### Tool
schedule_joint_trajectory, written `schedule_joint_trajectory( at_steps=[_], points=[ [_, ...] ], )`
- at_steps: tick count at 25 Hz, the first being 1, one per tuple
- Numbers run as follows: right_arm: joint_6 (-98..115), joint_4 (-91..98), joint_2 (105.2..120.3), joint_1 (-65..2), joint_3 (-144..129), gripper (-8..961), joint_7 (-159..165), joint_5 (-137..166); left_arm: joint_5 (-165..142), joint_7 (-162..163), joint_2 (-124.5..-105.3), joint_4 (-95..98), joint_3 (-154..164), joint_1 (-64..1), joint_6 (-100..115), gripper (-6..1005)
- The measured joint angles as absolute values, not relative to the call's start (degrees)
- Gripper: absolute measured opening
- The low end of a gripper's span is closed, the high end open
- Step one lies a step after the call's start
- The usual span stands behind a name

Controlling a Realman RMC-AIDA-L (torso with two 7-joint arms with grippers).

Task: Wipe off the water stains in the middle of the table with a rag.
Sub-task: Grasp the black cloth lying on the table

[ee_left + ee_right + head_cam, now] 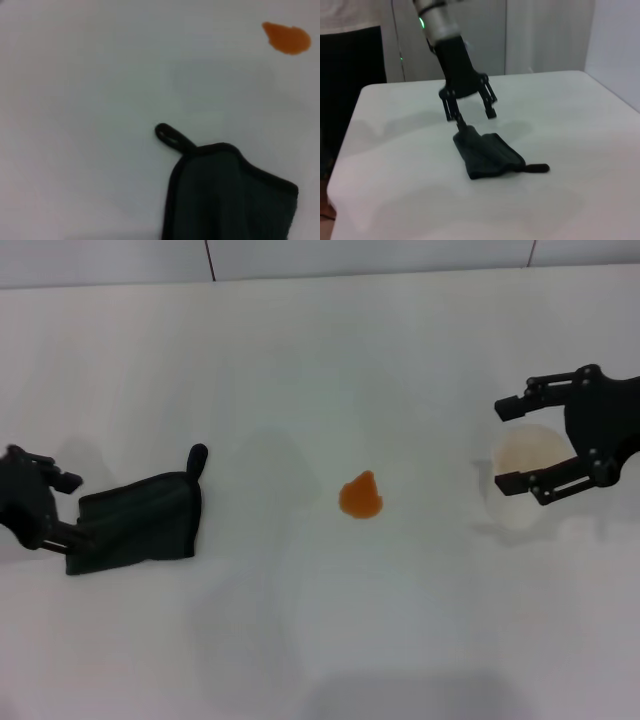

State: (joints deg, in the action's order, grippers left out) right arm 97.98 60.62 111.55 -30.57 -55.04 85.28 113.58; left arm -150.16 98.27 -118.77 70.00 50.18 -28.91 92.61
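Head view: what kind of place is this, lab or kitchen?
Probably a lab test bench: a plain white table holding only a staged orange spill, a dark rag and a pale cup. The left tool and right tool are both open.

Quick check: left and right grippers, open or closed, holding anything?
Left gripper: open, at the rag's outer edge, gripping nothing.
Right gripper: open, hovering above the cup, not clamped on it.

We see a plain white tabletop (300,360) under soft, even light. Toward 12 o'clock a pale paneled wall (370,255) with dark seams rises behind it; the right wrist view shows light cabinet doors (540,35) beyond.
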Motion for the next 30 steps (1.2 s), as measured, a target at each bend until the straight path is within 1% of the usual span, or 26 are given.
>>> schedule_joint_trajectory(
  at_steps=[11, 20, 25, 30],
  points=[
    [99.92, 60.62, 112.84, -32.02, -55.03, 861, 85.17, 113.24, -150.04, 98.08, -119.13, 67.95, 52.2, -29.31, 90.24, 801],
    [99.58, 60.83, 113.23, -31.97, -54.96, 862, 84.98, 113.6, -150.55, 99.7, -119.18, 63.32, 56.7, -31.25, 88.09, 799],
    [99.51, 60.94, 113.24, -31.53, -54.72, 862, 84.85, 113.64, -151.4, 100.81, -119.18, 63.26, 58.45, -31.48, 88.06, 604],
    [99.46, 60.69, 113.23, -31.49, -54.55, 861, 84.34, 113.65, -151.99, 102.36, -119.18, 63.34, 58.91, -31.71, 88.1, 492]
  ],
)
